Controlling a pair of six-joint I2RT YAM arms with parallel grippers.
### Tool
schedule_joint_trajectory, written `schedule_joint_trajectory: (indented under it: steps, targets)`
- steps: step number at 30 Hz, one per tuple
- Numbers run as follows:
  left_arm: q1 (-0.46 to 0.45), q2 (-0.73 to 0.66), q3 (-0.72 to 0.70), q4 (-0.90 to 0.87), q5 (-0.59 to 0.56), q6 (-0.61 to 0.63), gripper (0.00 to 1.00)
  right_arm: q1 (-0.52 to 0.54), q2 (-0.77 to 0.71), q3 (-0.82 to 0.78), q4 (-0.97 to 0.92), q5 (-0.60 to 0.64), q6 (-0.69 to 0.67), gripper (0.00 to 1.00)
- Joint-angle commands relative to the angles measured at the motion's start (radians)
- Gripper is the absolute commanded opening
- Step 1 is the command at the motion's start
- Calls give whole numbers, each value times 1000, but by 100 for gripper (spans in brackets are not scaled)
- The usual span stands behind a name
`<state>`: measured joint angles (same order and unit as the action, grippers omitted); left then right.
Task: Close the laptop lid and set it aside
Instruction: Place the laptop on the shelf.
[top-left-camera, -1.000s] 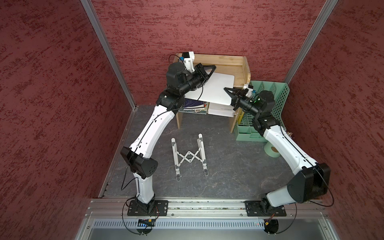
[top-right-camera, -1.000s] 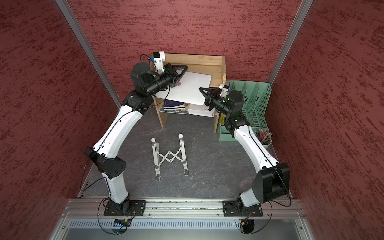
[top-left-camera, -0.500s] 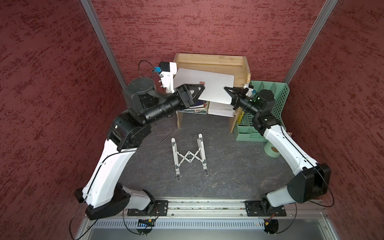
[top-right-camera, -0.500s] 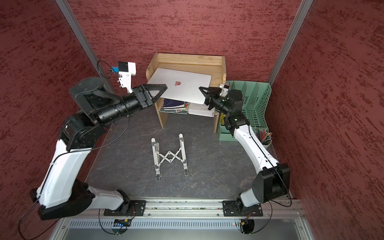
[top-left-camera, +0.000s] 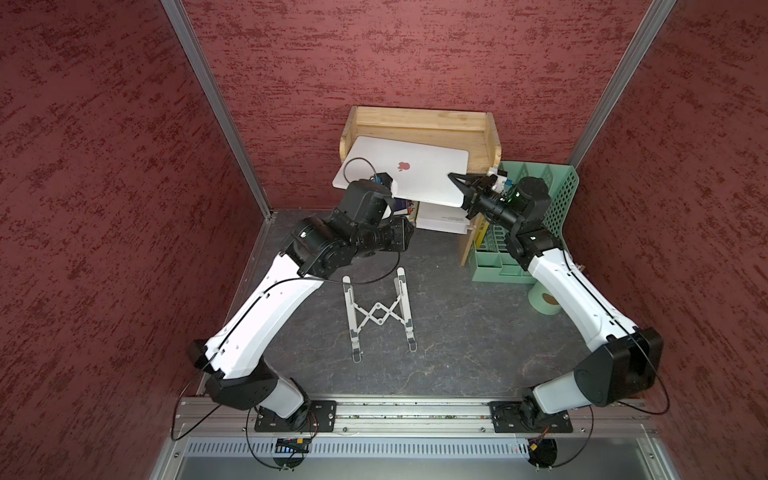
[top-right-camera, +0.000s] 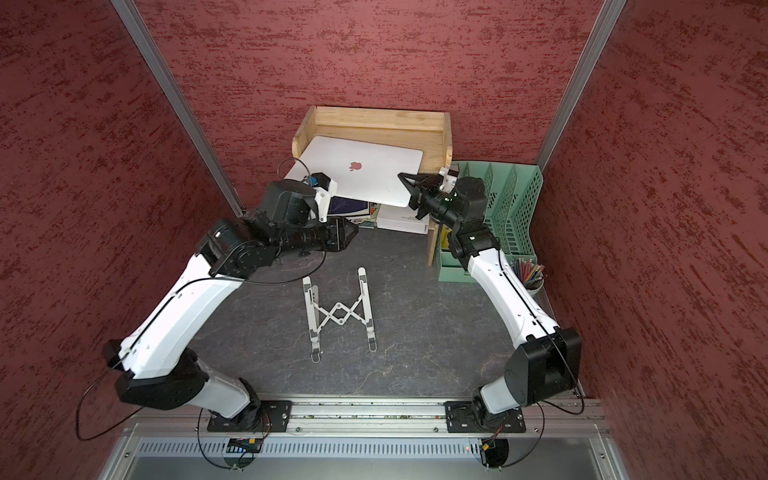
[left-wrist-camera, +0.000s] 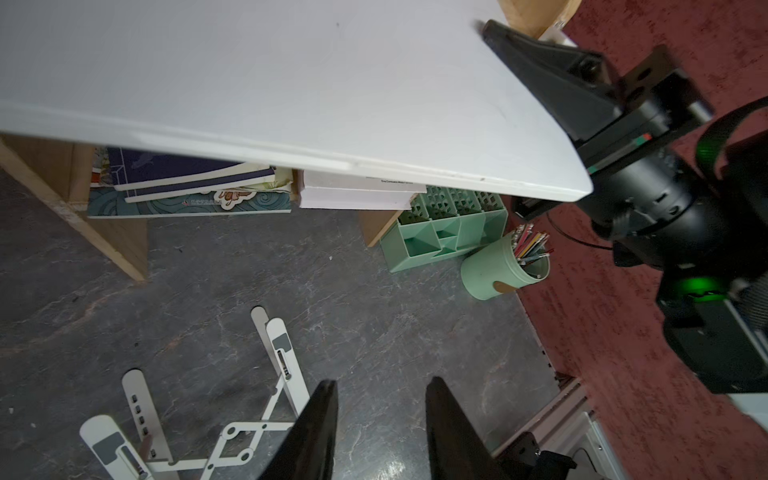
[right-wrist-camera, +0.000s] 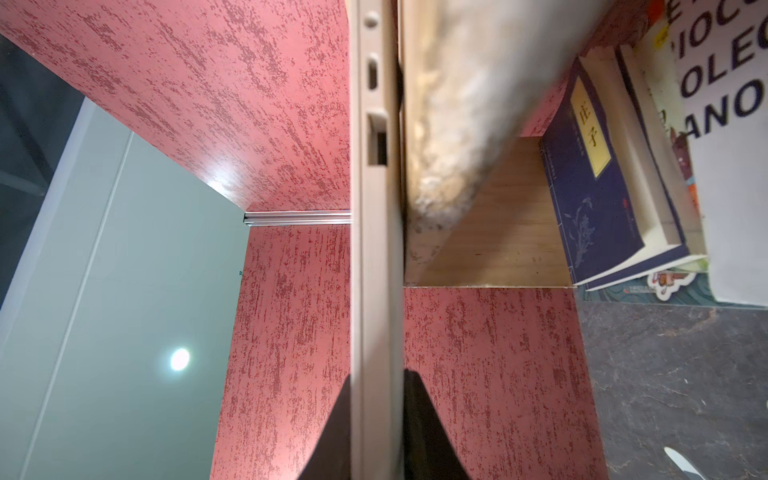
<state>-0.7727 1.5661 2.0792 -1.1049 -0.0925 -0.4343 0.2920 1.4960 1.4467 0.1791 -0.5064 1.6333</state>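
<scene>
Wooden shelf (top-left-camera: 419, 124) is carrying closed laptop (top-left-camera: 428, 178), overhanging | right fingers (right-wrist-camera: 422, 428) are clamping its edge | left fingers (left-wrist-camera: 316, 432) are gaping, empty | best: sliding it inward, level

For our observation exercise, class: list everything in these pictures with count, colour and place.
laptop: 1, silver-white, closed, atop the wooden shelf, overhanging its front
wooden shelf: 1, light brown, at the back
books: several, dark blue and white, under the shelf top
file organiser: 1, mint green, beside the shelf
pencil cup: 1, mint green, by the organiser
folding stand: 1, white, on the dark table
left gripper: 1, black, open, empty, before the shelf
right gripper: 1, black, shut on the laptop's edge
</scene>
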Motion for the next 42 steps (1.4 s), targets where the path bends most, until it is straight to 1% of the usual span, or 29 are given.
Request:
schedule_joint_trajectory:
  steps: [1,5,10,19,22,26,29,31,34,35,37,39,42]
  targets:
    - [17,33,77,-11,-30,78,38,16,-35,68,96,25,8,0]
    - [49,83,152,14,8,75,37,18,-34,75,87,25,2,0]
    - [67,170,279,-31,47,95,38,20,-35,90,77,22,-8,0]
    - [79,215,302,-4,105,85,38,20,-27,125,68,14,-10,0]
    - [78,221,326,-11,126,80,33,21,-18,140,62,16,-5,0]
    - [81,216,327,-11,96,85,35,21,-10,158,51,15,-12,0]
    - [91,228,332,21,87,85,35,22,-10,158,51,17,-13,0]
    - [98,253,356,30,94,86,35,21,-10,157,50,20,-13,0]
    - [107,308,432,10,109,86,35,21,-9,157,45,26,-10,1]
    - [108,321,451,6,112,85,35,21,-9,157,45,29,-9,4]
    - [110,336,468,15,115,85,35,22,-8,161,42,32,-10,14]
    - [114,342,470,34,119,81,34,21,-9,160,42,36,-11,20]
    - [119,349,470,56,130,73,34,21,-9,161,39,40,-10,37]
